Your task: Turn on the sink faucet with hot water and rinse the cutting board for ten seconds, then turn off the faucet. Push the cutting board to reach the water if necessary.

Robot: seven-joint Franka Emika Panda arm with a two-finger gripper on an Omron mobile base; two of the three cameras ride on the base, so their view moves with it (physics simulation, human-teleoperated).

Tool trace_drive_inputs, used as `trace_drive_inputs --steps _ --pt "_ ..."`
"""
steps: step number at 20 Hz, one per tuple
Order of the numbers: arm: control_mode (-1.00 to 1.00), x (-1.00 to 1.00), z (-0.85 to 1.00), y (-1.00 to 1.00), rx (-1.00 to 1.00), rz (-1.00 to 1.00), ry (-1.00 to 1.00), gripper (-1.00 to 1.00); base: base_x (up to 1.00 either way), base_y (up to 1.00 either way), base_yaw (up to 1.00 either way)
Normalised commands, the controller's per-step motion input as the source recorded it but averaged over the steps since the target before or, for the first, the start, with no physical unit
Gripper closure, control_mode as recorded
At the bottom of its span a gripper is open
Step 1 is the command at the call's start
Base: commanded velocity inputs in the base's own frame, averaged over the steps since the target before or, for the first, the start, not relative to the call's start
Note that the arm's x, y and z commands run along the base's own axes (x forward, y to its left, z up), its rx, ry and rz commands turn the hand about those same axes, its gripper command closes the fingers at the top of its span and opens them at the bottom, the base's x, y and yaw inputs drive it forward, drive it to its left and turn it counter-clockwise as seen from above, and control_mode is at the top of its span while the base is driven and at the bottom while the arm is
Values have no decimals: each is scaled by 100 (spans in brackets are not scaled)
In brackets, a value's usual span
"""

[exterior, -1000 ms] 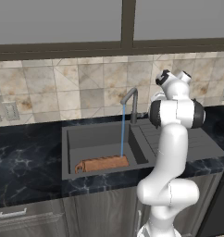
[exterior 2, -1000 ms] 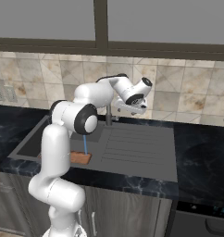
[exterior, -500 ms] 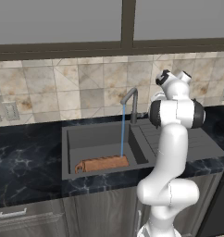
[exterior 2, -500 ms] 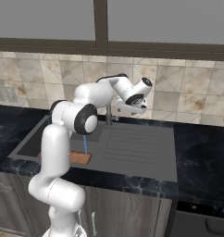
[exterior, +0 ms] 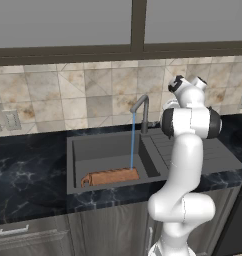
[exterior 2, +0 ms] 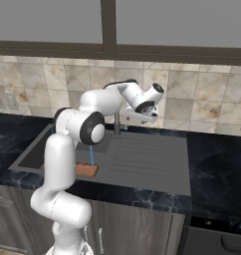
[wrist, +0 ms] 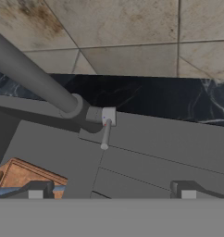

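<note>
The dark grey sink faucet (exterior: pixel 142 111) stands behind the sink (exterior: pixel 99 144), and a thin blue stream of water (exterior: pixel 132 142) falls from its spout. It lands on the right end of the reddish-brown cutting board (exterior: pixel 111 177), which lies along the basin's front wall. In the right base view my gripper (exterior 2: pixel 140 117) hovers just right of the faucet (exterior 2: pixel 116 123), above the ribbed drainboard (exterior 2: pixel 142 155). In the hand view my gripper (wrist: pixel 111 190) is open, with the small lever (wrist: pixel 105 134) ahead between the fingertips (wrist: pixel 37 190), untouched. The board's corner (wrist: pixel 28 177) shows at lower left.
Black marble counter (exterior: pixel 28 170) runs on both sides of the sink, with a tiled wall (exterior: pixel 93 95) and a window behind. Wall outlets (exterior: pixel 5 121) sit at the far left. My own arm (exterior 2: pixel 75 129) stands over the basin's right part.
</note>
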Motion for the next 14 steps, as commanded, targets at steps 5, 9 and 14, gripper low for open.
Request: trace_drive_inputs --steps 5,9,14 --pt "-100 0 0 0 0 0 0 -100 0 0 0" --pt "-100 0 0 0 0 0 0 -100 0 0 0" --pt "-100 0 0 0 0 0 0 -100 0 0 0"
